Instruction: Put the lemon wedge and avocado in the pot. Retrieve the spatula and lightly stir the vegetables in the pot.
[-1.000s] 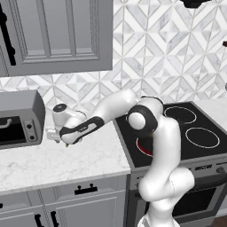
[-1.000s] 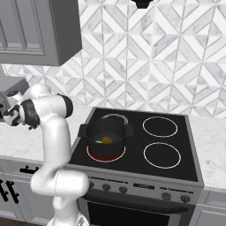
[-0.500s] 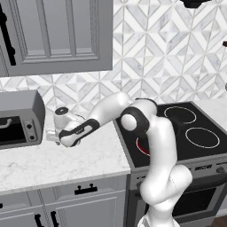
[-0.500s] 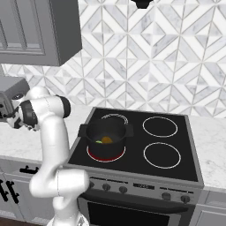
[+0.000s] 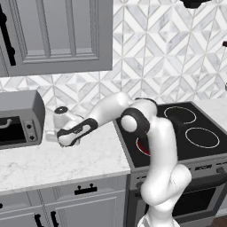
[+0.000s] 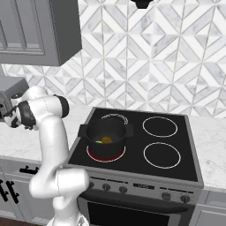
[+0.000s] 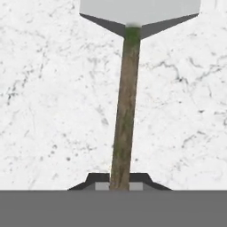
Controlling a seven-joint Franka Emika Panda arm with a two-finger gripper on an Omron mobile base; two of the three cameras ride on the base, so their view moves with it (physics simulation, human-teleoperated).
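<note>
Already the lemon wedge (image 6: 98,141) and the avocado (image 6: 106,140) are seen lying together inside the pot (image 6: 106,132), which stands on the near left burner of the stove (image 6: 185,145). The spatula (image 7: 126,95) is shown flat on the marbled counter (image 7: 48,111), well apart from the pot and to its left. In the hand view its thin dark handle is seen running straight away from the gripper (image 7: 120,182), with the light-grey blade (image 7: 139,11) at the far end; the long axis is thus across the line of sight of the hand. The jaws are drawn together on the near end of the handle, one dark tip on each side, so the spatula is judged to be clamped. In the left base view the gripper (image 5: 52,135) is lowered to the counter beside the toaster oven (image 5: 17,117). A lift is judged to be called for next, followed by a carry rightward to the pot.
</note>
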